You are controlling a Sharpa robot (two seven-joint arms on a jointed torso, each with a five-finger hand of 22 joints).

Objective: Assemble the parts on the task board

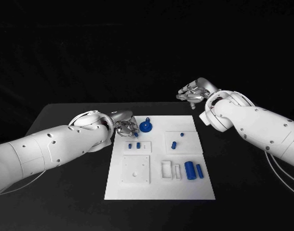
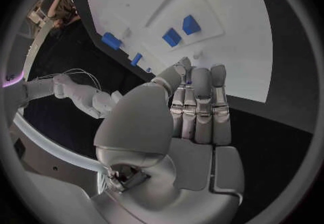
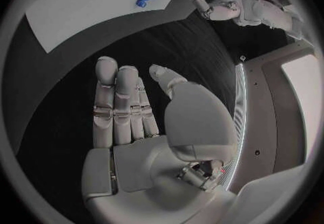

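My left hand (image 1: 124, 126) hovers, fingers curled around a small blue peg, at the board's (image 1: 189, 190) far-left edge to pick parts; my right hand (image 1: 194, 91) waits open, far right.

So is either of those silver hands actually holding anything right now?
Yes, most likely. The right hand is flat and bare above the table; the left hand reaches over the task board's edge with a small blue peg at its fingertips.
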